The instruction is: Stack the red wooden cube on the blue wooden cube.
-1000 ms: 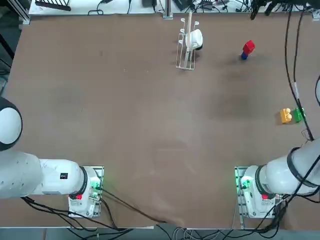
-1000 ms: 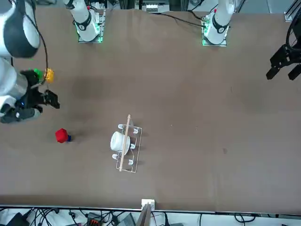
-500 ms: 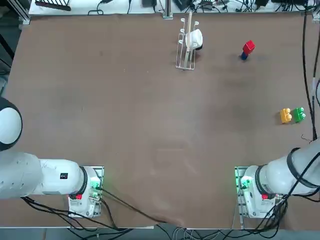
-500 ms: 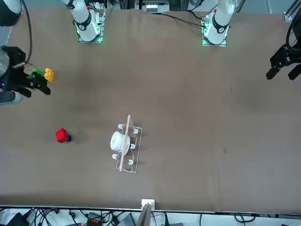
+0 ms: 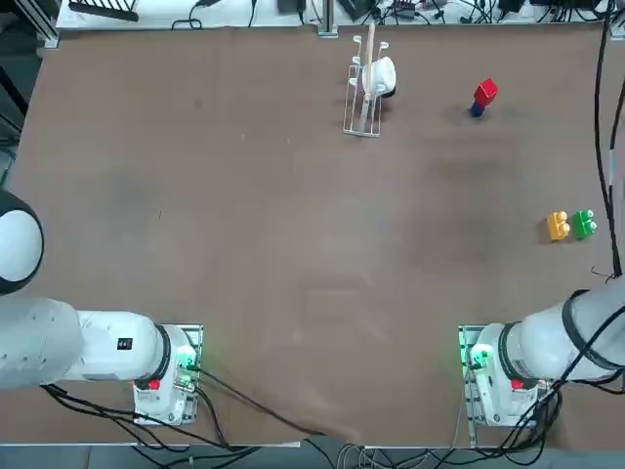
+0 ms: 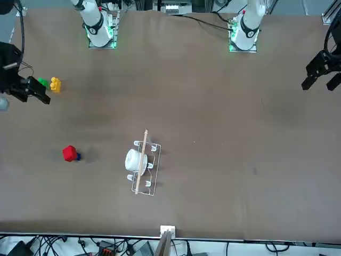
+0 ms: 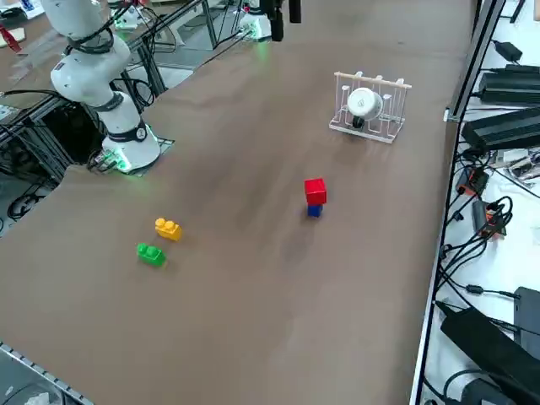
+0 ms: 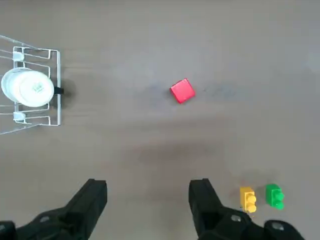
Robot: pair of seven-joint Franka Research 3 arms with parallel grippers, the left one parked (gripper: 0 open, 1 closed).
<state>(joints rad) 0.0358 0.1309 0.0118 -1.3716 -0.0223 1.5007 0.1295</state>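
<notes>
The red wooden cube [image 5: 485, 93] rests on top of the blue wooden cube [image 5: 477, 109] at the far right of the table; the side view shows the red cube [image 7: 315, 191] stacked upright on the blue cube [image 7: 314, 210]. In the wrist view only the red cube [image 8: 182, 91] shows, with the blue one hidden beneath it. My right gripper [image 8: 147, 200] is open and holds nothing. It hangs high above the table, well away from the stack, near the table's right edge [image 6: 38, 92].
A wire rack holding a white cup [image 5: 367, 86] stands at the far middle of the table. An orange studded block [image 5: 558, 226] and a green studded block [image 5: 584, 224] lie side by side near the right edge, between the stack and my base.
My right gripper has drawn back from beside the stack toward the right edge and the base, staying open. The red cube stays on the blue one.
</notes>
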